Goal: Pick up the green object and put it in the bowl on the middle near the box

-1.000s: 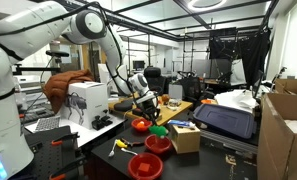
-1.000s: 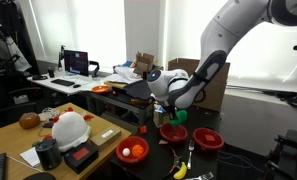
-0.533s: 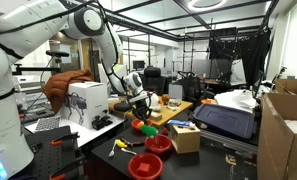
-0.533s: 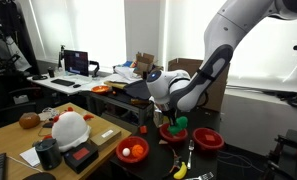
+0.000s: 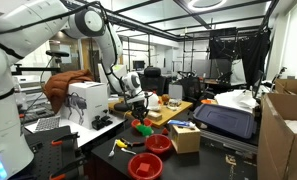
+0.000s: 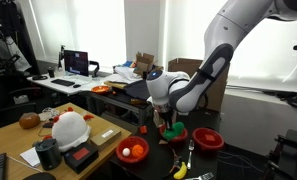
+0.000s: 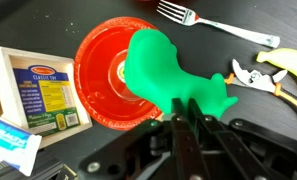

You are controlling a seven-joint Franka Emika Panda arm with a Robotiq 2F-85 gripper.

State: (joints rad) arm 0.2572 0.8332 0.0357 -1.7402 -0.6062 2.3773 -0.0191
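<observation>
- A cluttered lab is seen in both exterior views, with desks, a monitor and big cartons.
- A black tabletop is shown in the wrist view; a fork lies at the bowl's 1 o'clock.
- The red bowl is set just beside the box, at its 3 o'clock.
- The green object is held over the bowl's 3 o'clock rim — clenched at its narrow end by the gripper.

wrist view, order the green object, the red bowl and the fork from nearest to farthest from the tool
1. green object: pinched in the tool, at centre.
2. red bowl: beneath the green object, left of centre.
3. fork: lying at the top edge, beyond the bowl.
</observation>
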